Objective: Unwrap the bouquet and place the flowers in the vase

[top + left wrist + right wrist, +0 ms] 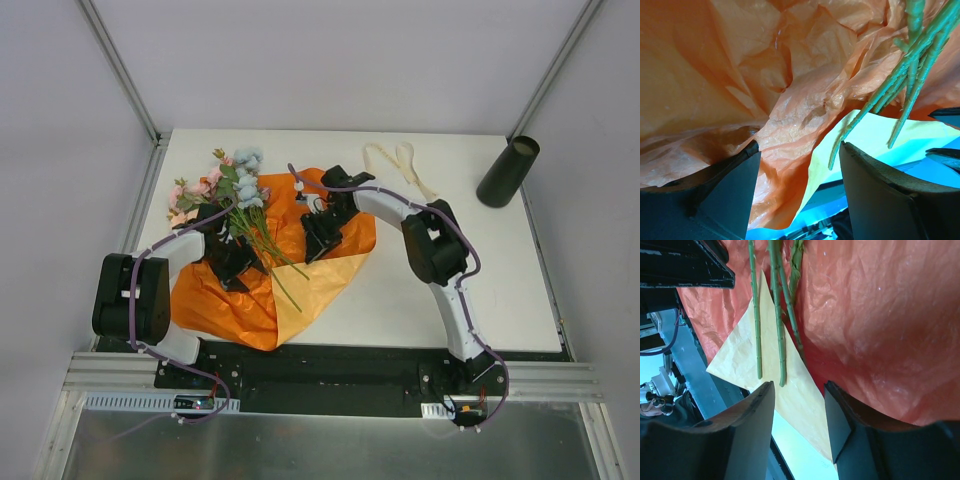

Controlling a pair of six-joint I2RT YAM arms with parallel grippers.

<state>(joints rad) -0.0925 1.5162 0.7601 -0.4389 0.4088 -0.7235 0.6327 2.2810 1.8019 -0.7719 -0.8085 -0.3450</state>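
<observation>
Left gripper [232,262] and right gripper [318,238] gape over orange paper [325,272], empty.
Flowers [240,185] at ten o'clock, vase [508,171] at two o'clock.

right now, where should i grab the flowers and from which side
Take the flowers by the green stems, where they bunch just below the heads, coming straight down from above with the fingers across them. They lie flat on the opened orange paper, heads far-left, and the stem ends fan apart toward the near edge.
</observation>
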